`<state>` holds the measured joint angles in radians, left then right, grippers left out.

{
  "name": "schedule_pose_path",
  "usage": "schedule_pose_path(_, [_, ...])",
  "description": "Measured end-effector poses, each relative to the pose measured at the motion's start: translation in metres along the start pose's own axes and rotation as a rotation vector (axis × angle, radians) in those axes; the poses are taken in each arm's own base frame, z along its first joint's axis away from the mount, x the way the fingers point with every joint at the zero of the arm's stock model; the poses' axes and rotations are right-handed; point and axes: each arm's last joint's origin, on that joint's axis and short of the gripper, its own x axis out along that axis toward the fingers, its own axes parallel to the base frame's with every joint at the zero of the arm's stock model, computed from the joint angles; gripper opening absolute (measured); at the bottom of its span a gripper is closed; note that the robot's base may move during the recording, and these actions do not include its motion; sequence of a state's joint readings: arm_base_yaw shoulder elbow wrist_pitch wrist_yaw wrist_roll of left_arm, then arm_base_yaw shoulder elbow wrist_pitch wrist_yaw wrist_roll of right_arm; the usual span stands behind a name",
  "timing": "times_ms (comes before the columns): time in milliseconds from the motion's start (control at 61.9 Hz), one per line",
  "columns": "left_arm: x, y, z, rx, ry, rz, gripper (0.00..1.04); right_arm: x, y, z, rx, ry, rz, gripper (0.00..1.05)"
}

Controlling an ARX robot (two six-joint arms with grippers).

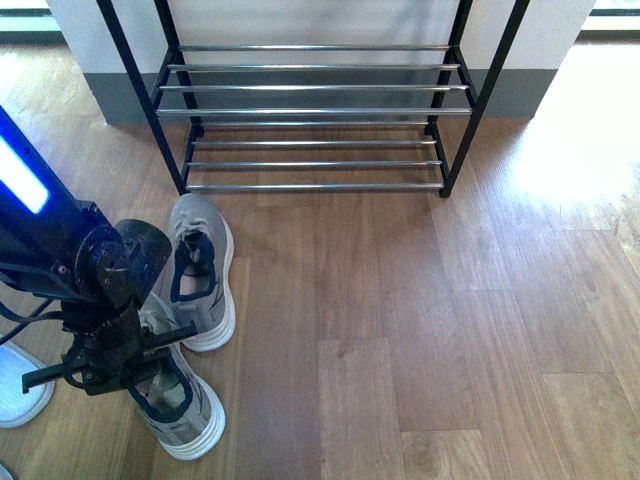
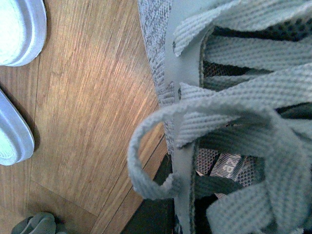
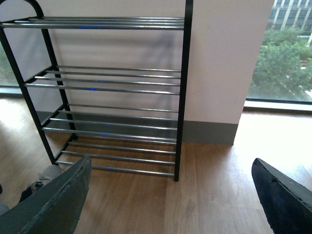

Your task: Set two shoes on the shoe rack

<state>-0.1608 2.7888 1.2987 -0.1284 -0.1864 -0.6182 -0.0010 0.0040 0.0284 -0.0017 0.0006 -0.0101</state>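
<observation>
Two grey sneakers lie on the wood floor at the left of the front view. The far sneaker points toward the shoe rack. My left gripper is down on the near sneaker and shut on it. In the left wrist view the sneaker's laces and dark tongue fill the right half of the frame, with my left gripper at its collar. My right gripper is open, facing the black rack, its fingers wide apart with nothing between them. It does not show in the front view.
Pale blue slides lie on the floor beside the held sneaker, and one shows at the front view's left edge. A white wall stands behind the rack, with a window to its right. Bare wood floor stretches before the rack.
</observation>
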Motion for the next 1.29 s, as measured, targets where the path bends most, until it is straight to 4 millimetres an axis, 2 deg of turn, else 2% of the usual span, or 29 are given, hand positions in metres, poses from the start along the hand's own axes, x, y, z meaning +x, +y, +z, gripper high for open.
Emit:
schedule_pose_path(145, [-0.006,0.002,-0.003,-0.003,-0.019,-0.017,0.02,0.000,0.000,0.000,0.000,0.000,0.000,0.95])
schedule_pose_path(242, [-0.025,0.007,-0.004,-0.006,-0.059,-0.045,0.02,0.000,0.000,0.000,0.000,0.000,0.001,0.95])
schedule_pose_path(291, [-0.041,0.010,-0.003,-0.005,-0.096,-0.056,0.02,0.000,0.000,0.000,0.000,0.000,0.000,0.95])
schedule_pose_path(372, [-0.084,0.022,0.004,-0.001,-0.203,-0.099,0.02,0.000,0.000,0.000,0.000,0.000,0.000,0.95])
schedule_pose_path(566, [-0.147,0.045,0.006,0.013,-0.424,-0.106,0.02,0.000,0.000,0.000,0.000,0.000,0.000,0.95])
schedule_pose_path(760, [-0.210,0.073,-0.007,0.043,-0.706,-0.053,0.02,0.000,0.000,0.000,0.000,0.000,0.000,0.95])
schedule_pose_path(824, [-0.226,0.082,-0.015,0.041,-0.787,-0.034,0.02,0.000,0.000,0.000,0.000,0.000,0.000,0.95])
schedule_pose_path(889, [-0.250,0.096,-0.033,0.045,-0.878,-0.028,0.02,0.000,0.000,0.000,0.000,0.000,0.001,0.95])
schedule_pose_path(1002, [-0.272,0.113,-0.059,0.034,-0.972,-0.035,0.02,0.000,0.000,0.000,0.000,0.000,0.000,0.95])
schedule_pose_path(1163, [-0.294,0.135,-0.096,0.026,-1.085,-0.005,0.02,0.000,0.000,0.000,0.000,0.000,0.000,0.95])
schedule_pose_path(1293, [-0.307,0.155,-0.133,0.016,-1.173,-0.007,0.02,0.000,0.000,0.000,0.000,0.000,0.000,0.95])
